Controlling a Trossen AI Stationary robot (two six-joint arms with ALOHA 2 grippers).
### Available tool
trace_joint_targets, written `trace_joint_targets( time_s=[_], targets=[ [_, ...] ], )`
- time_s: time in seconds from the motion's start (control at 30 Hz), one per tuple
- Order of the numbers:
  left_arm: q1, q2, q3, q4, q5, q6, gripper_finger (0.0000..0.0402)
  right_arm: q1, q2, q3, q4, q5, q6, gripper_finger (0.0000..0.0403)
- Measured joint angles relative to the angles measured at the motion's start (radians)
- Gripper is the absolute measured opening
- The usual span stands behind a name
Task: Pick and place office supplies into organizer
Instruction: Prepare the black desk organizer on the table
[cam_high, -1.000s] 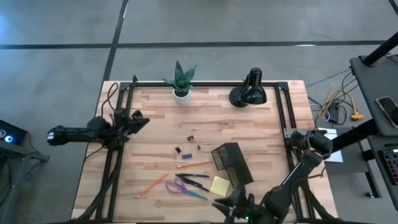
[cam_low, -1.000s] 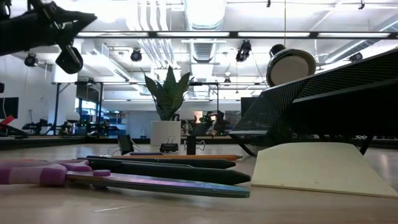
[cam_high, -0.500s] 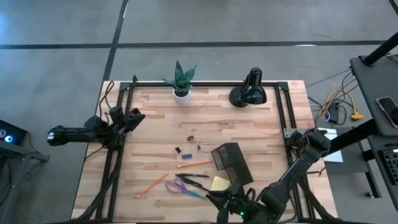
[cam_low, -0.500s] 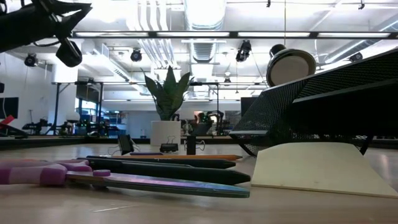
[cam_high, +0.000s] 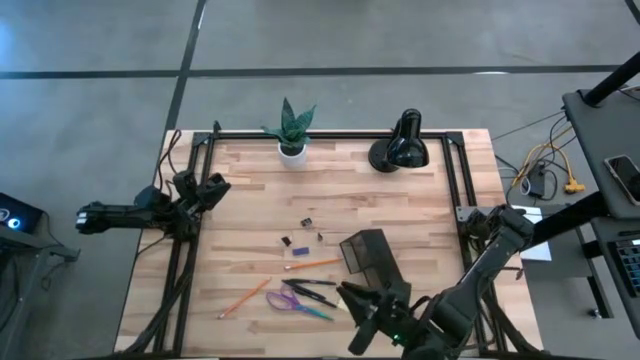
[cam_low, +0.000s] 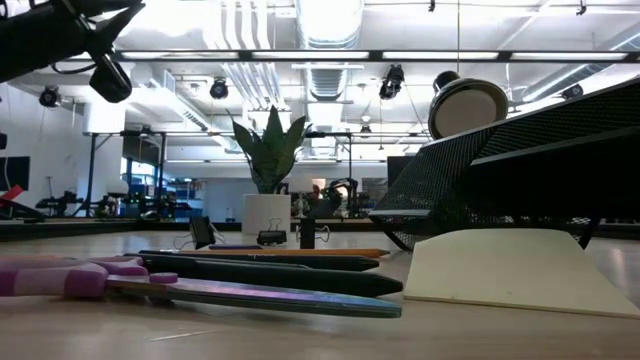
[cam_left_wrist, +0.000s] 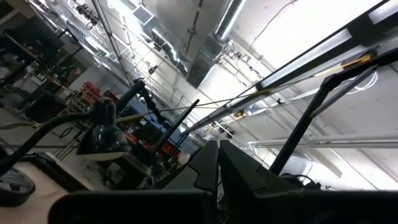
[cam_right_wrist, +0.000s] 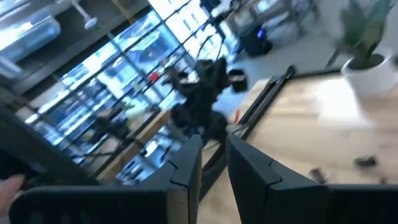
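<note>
The office supplies lie at the table's near middle: purple-handled scissors (cam_high: 296, 300), black pens (cam_high: 312, 286), two orange pencils (cam_high: 311, 264), and small dark clips (cam_high: 307, 221) farther back. The dark mesh organizer (cam_high: 372, 260) stands to their right. The yellow sticky pad lies flat on the table in the low view (cam_low: 512, 272); in the high view my right arm hides it. My right gripper (cam_high: 350, 296) hovers over that spot, open by a narrow gap (cam_right_wrist: 214, 163) and empty. My left gripper (cam_high: 214, 186) is shut and empty at the table's left edge.
A potted green plant (cam_high: 291, 130) and a black desk lamp (cam_high: 400, 146) stand at the far edge. A black frame rail (cam_high: 330, 136) runs round the table. Bare wood lies between the clips and the plant.
My right gripper has come from the table's near edge toward the far edge and now hangs over the sticky pad, hiding it from above. My left gripper has drawn back a little toward the table's left edge. The supplies have not moved.
</note>
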Motion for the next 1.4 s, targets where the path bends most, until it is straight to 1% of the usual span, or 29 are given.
trace_joint_targets(
  time_s=[0.07, 0.2, 0.33, 0.43, 0.53, 0.83, 0.9, 0.97, 1.07, 1.23, 1.4],
  targets=[
    [0.0, 0.0, 0.0, 0.0, 0.0, 0.0, 0.0, 0.0, 0.0, 0.024, -0.003, -0.04, 0.004, 0.0068],
    [0.0, 0.0, 0.001, 0.0, -0.007, -0.002, 0.0, -0.001, 0.0, 0.079, 0.001, -0.066, 0.002, 0.0068],
    [-0.001, 0.0, 0.005, 0.002, 0.032, -0.009, 0.0, -0.011, 0.0, 0.11, 0.0, -0.07, -0.094, 0.0068],
    [-0.001, -0.001, 0.005, 0.01, 0.037, -0.025, 0.0, -0.025, 0.0, 0.122, 0.0, -0.07, -0.143, 0.0068],
    [-0.001, -0.001, 0.004, 0.008, 0.038, -0.027, 0.0, -0.035, 0.0, 0.123, 0.0, -0.075, -0.178, 0.0068],
    [-0.001, -0.002, 0.004, 0.006, 0.086, -0.061, 0.0, -0.047, 0.0, 0.121, -0.005, -0.078, -0.178, 0.0068],
    [-0.001, -0.002, 0.004, 0.009, 0.079, -0.048, 0.0, -0.046, 0.002, 0.12, -0.004, -0.094, -0.179, 0.0068],
    [-0.001, 0.0, 0.004, 0.007, 0.045, -0.05, 0.0, -0.057, 0.007, 0.115, -0.005, -0.097, -0.176, 0.0068],
    [0.0, -0.001, 0.004, 0.016, 0.03, -0.053, 0.0, -0.086, 0.01, 0.111, -0.007, -0.105, -0.17, 0.0068],
    [0.0, -0.002, 0.006, 0.044, 0.034, -0.052, 0.0, -0.138, 0.008, 0.111, -0.005, -0.102, -0.263, 0.0068],
    [-0.001, -0.002, 0.006, 0.052, 0.064, -0.071, 0.0, -0.174, 0.006, 0.111, -0.005, -0.103, -0.311, 0.0068]
  ],
)
